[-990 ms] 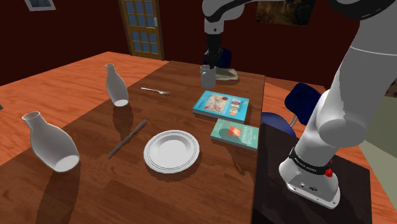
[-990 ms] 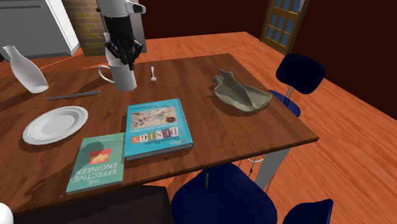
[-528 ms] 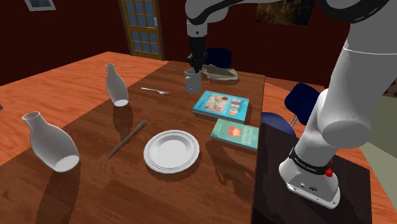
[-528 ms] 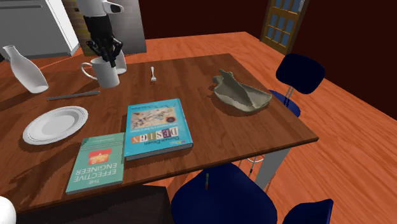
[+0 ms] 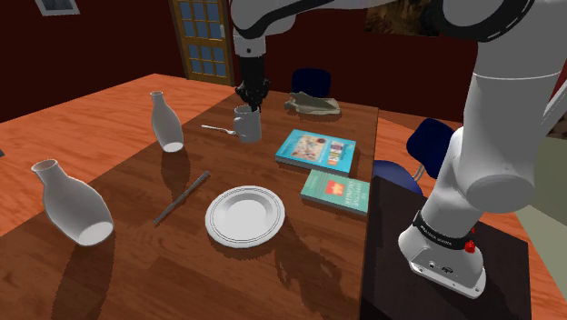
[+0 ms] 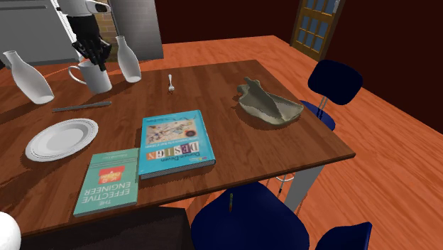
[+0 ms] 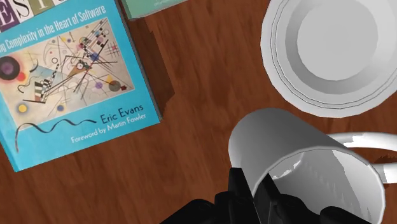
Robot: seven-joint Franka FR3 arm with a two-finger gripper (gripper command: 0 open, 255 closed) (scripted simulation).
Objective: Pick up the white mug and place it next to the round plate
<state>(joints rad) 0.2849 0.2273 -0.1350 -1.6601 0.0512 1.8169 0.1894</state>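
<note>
A white mug [image 5: 247, 124] with a handle hangs a little above the brown table, near the fork. My black gripper [image 5: 250, 98] comes down from above and is shut on the mug's rim. In the second exterior view the gripper [image 6: 94, 57] holds the mug [image 6: 94, 77] in front of a white bottle. The wrist view has the gripper [image 7: 254, 191] clasping the mug's wall [image 7: 299, 165], one finger inside and one outside. The round white plate [image 5: 244, 215] lies nearer the table's front, apart from the mug; it is also in the other views [image 6: 62, 138] [image 7: 331, 51].
Two white bottles [image 5: 166, 123] [image 5: 71, 205] stand at the shoulder view's left. A fork [image 5: 221, 130] and a dark knife [image 5: 182, 197] lie on the table. A blue book [image 5: 316, 150], a green book [image 5: 337, 191] and a grey shell-like dish [image 5: 313, 105] are at the right. Blue chairs [image 6: 334, 82] flank the table.
The arm has carried the mug toward the shoulder view's left, from beside the grey dish to above the fork. The grip on the mug stayed shut.
</note>
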